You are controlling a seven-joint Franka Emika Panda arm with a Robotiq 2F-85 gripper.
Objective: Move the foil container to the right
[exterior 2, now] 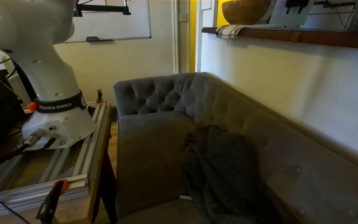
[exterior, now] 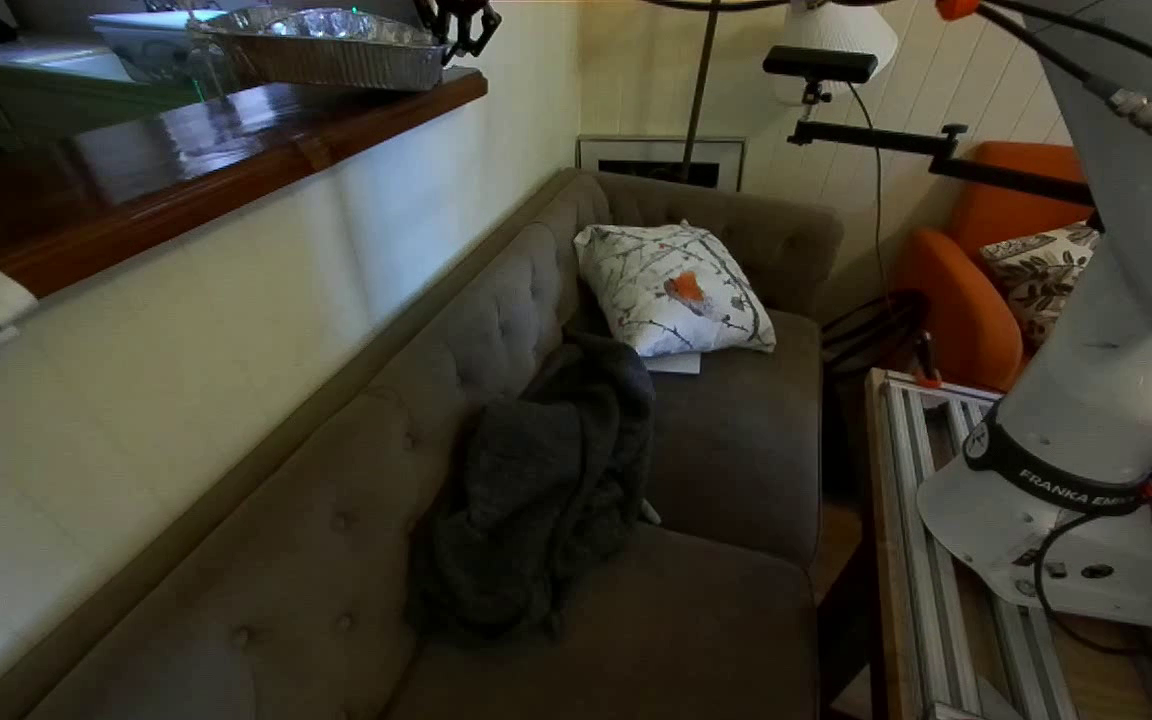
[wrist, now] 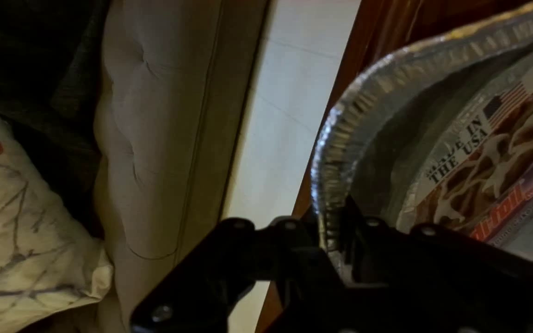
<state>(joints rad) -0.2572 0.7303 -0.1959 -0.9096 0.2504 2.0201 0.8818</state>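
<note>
The foil container (exterior: 336,62) is a large shallow silver tray on the wooden ledge, near the ledge's end, in an exterior view. In the wrist view its crinkled rim (wrist: 333,143) curves up and right. A printed label (wrist: 484,175) in reddish and pale colours lies inside it. My gripper (wrist: 333,226) has one finger outside and one inside the tray's wall, close against it, so it looks shut on the rim. In an exterior view the gripper (exterior: 451,45) is at the tray's right end. The fingertips are dark and partly hidden.
The tray rests on a shiny wooden ledge (exterior: 166,165) above a grey sofa (exterior: 736,440). A dark blanket (exterior: 546,480) and a white patterned cushion (exterior: 676,285) lie on the sofa. A wooden bowl (exterior 2: 245,12) and striped towel (exterior 2: 228,31) are farther along the ledge.
</note>
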